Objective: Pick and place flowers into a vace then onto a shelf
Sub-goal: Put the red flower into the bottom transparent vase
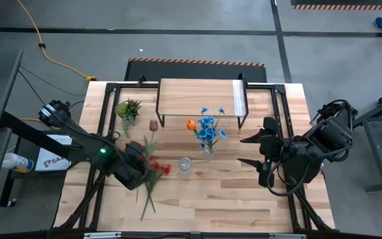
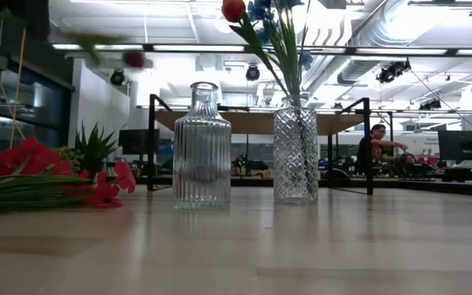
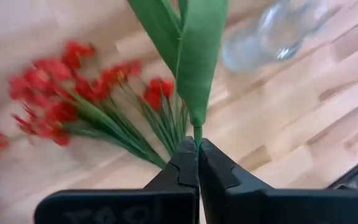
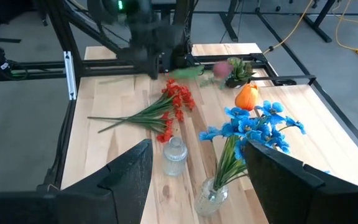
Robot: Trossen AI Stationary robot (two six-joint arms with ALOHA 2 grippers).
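Left gripper (image 3: pixel 197 146) clamped on the thin stem of the maroon tulip (image 1: pixel 153 125), lifted above the red bunch (image 1: pixel 156 166) lying at seven o'clock from the empty vase (image 1: pixel 185 163). Right gripper (image 1: pixel 252 151) spread wide and empty, at three o'clock from the filled vase (image 1: pixel 208 150) with blue flowers (image 1: pixel 209 128) and orange tulip (image 1: pixel 190 124). Shelf (image 1: pixel 201 97) at twelve o'clock. Risk: slim stem twisting in the pinch, missing the narrow neck, maybe tipping the glass.

The wooden counter (image 1: pixel 231 199) carries the shelf (image 1: pixel 197 97), two glass vases, and red flowers (image 1: pixel 156 167) beside the left hand (image 1: pixel 136 161).
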